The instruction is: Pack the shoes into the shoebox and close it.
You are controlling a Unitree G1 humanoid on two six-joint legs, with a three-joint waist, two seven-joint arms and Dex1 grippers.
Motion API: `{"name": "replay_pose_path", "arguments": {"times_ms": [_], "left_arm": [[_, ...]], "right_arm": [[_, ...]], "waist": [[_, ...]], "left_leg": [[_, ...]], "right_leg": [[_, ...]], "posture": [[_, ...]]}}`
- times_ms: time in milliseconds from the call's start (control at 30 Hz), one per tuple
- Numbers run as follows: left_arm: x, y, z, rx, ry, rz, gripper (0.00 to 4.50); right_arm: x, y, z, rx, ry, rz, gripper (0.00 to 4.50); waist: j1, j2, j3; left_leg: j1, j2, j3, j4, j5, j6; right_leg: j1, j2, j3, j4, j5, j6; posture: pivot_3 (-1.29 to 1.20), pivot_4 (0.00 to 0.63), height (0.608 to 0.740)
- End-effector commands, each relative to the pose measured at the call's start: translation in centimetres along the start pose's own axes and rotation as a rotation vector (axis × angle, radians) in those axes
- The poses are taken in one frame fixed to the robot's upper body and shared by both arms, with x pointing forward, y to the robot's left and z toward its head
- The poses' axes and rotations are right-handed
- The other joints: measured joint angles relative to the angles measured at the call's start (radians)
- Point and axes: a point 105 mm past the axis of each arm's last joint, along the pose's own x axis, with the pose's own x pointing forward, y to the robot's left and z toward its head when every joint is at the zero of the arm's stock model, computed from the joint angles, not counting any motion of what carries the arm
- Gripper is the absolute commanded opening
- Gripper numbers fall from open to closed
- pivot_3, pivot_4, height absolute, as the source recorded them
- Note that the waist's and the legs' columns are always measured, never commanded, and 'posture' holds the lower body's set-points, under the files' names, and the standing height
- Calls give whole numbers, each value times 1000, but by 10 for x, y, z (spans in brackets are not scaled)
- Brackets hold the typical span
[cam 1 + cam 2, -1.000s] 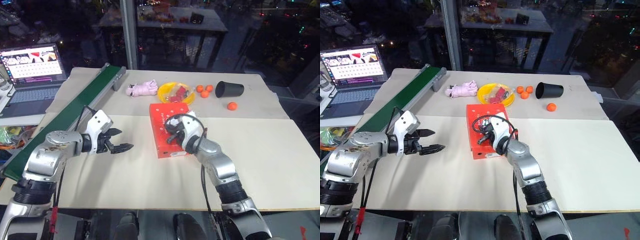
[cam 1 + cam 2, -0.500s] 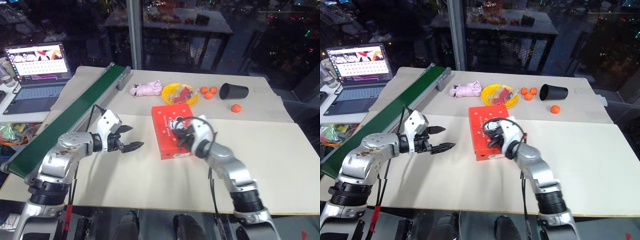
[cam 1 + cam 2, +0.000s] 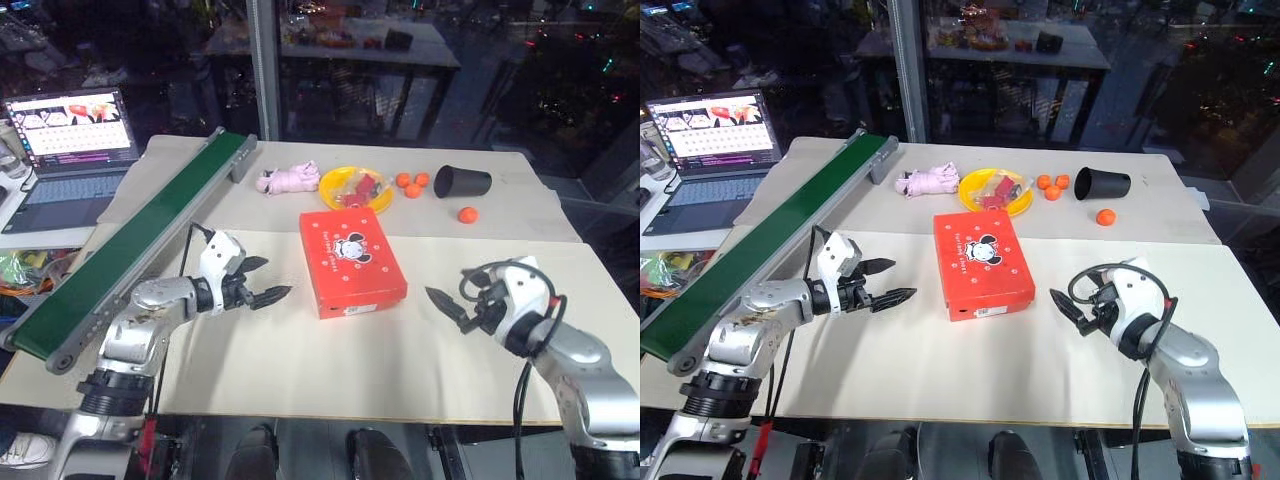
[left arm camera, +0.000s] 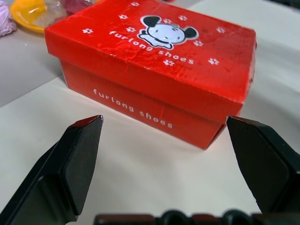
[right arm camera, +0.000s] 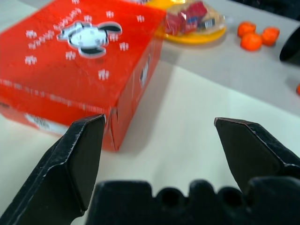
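The red-orange shoebox (image 3: 352,260) lies shut in the middle of the table, its lid with the white cartoon face flat on top. The shoes are hidden. My left gripper (image 3: 272,280) hovers a short way left of the box, open, pointing at its side with nothing between the fingers (image 4: 70,164). My right gripper (image 3: 447,290) hangs to the right of the box, apart from it, also open and empty. Both wrist views look at the closed shoebox (image 4: 154,61) (image 5: 79,61) between wide-spread fingers (image 5: 79,154).
A green conveyor belt (image 3: 140,230) runs along the left, with a laptop (image 3: 70,125) beyond it. Behind the box are a pink plush toy (image 3: 285,180), a yellow plate (image 3: 350,187), four oranges (image 3: 410,185), and a tipped black cup (image 3: 460,180).
My right gripper has come off the box lid, swung out to the right and opened. The left gripper has edged slightly toward the box. The box stays shut.
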Motion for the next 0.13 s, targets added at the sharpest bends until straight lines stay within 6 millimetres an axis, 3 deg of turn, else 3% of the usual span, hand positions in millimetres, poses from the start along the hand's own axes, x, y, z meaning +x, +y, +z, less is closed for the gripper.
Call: {"name": "replay_pose_path", "arguments": {"times_ms": [33,133], "left_arm": [[-10,3,8,22,-70,54,4500],[-16,9,-4,5,-46,91,4500]], "right_arm": [[-3,-2,7,-33,-48,-16,4449],[0,0,4,-26,-46,-11,4449]], "waist": [[1,0,0],[3,0,0]], "left_leg": [[0,0,0,0,0,0],[0,0,0,0,0,0]], "right_leg": [[0,0,0,0,0,0],[0,0,0,0,0,0]], "posture": [[0,150,736],[0,150,736]]}}
